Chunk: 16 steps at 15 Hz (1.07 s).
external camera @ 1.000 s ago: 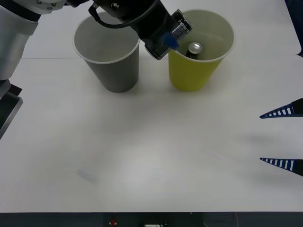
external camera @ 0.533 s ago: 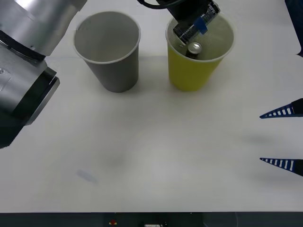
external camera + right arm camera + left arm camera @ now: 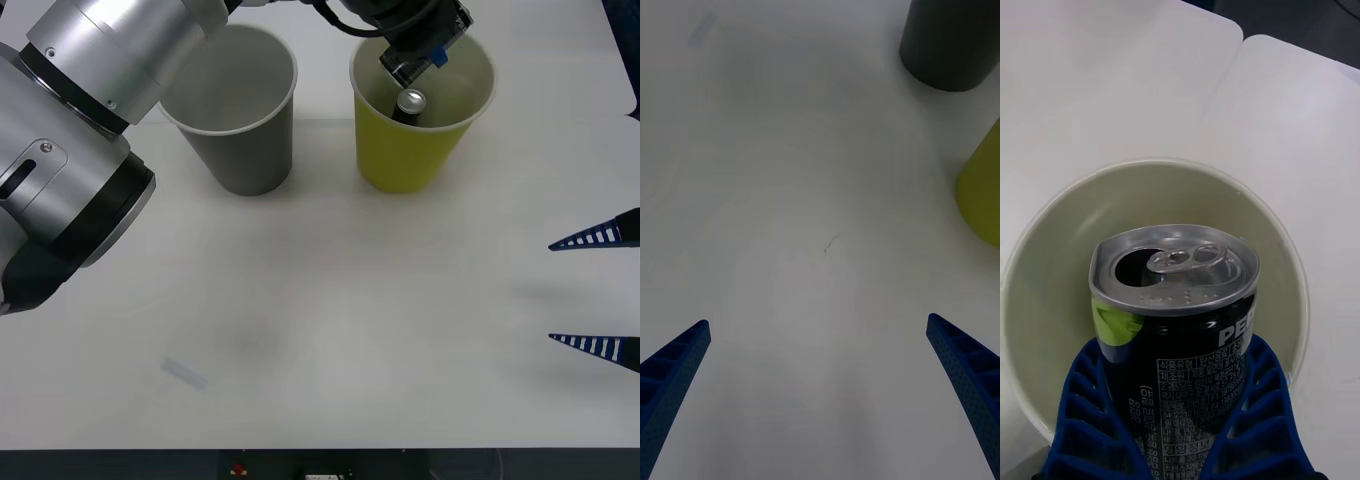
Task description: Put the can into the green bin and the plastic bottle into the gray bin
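My left gripper [image 3: 418,58] is shut on a black-sided drink can [image 3: 1176,300] with a silver pull-tab top, holding it just above the mouth of the green bin [image 3: 400,165]. In the left wrist view the green bin's pale inside [image 3: 1060,247] rings the held can. A second small can [image 3: 411,102] with a silvery top stands inside the green bin; its side is in shadow. The gray bin [image 3: 245,150] stands upright to the left of the green one. The plastic bottle is out of view. My right gripper [image 3: 598,290] is open at the table's right edge, holding nothing.
The white table [image 3: 330,320] stretches in front of both bins. A faint smudge [image 3: 185,372] marks it near the front left. In the right wrist view the gray bin [image 3: 951,45] and the green bin [image 3: 985,187] are far ahead of the blue fingers [image 3: 674,375].
My left arm has swung right and farther back with the black can, from between the two bins to over the green bin's mouth. The right arm has not moved.
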Motion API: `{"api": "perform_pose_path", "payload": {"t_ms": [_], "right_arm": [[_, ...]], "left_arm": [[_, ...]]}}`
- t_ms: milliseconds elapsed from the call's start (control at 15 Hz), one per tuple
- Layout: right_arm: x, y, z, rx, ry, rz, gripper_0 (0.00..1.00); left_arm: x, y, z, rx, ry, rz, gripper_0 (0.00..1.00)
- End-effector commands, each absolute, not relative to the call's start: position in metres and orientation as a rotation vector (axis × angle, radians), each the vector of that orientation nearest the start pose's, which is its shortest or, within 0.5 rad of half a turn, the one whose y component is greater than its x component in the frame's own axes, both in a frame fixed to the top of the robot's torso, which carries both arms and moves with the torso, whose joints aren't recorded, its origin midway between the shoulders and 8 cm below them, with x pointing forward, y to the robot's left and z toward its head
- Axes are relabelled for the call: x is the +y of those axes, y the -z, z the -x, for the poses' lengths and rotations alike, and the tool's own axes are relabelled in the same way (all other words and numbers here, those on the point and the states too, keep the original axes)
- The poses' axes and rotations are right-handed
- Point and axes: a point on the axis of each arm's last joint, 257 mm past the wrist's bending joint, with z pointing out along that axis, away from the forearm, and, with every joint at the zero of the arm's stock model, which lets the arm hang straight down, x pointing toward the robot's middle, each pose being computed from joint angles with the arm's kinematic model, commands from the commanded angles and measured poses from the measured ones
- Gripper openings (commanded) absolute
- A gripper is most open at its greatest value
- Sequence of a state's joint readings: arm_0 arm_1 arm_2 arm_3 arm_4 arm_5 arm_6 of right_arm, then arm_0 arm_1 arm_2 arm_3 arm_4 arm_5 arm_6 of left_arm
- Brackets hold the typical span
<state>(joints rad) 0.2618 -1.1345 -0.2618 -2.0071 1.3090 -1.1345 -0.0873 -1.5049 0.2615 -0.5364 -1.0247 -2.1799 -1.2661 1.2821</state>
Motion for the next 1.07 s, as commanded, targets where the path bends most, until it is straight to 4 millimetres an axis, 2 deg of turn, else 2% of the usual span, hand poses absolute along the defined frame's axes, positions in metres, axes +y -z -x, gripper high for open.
{"api": "perform_pose_path", "payload": {"t_ms": [67,133,200,267,467,600,800,1067], "right_arm": [[-0.286,0.167,-0.341,1.596,-0.209,1.634,1.00],[-0.286,0.167,-0.341,1.596,-0.209,1.634,1.00],[-0.286,0.167,-0.341,1.596,-0.209,1.634,1.00],[-0.286,0.167,-0.341,1.596,-0.209,1.634,1.00],[-0.286,0.167,-0.341,1.596,-0.209,1.634,1.00],[-0.286,0.167,-0.341,1.596,-0.209,1.634,1.00],[-0.286,0.167,-0.341,1.596,-0.209,1.634,1.00],[-0.286,0.167,-0.341,1.596,-0.209,1.634,1.00]], "left_arm": [[-0.116,-0.015,-0.575,1.915,0.156,-1.302,0.00],[-0.116,-0.014,-0.574,1.916,0.158,-1.303,0.16],[-0.116,-0.014,-0.575,1.904,0.148,-1.319,0.82],[-0.116,-0.015,-0.574,1.900,0.146,-1.324,1.00],[-0.121,-0.016,-0.569,1.893,0.183,-1.335,1.00],[-0.122,-0.024,-0.567,1.848,0.208,-1.369,1.00],[-0.104,-0.033,-0.563,1.769,0.326,-1.406,1.00],[-0.055,-0.025,-0.547,1.643,0.402,-1.481,1.00]]}}
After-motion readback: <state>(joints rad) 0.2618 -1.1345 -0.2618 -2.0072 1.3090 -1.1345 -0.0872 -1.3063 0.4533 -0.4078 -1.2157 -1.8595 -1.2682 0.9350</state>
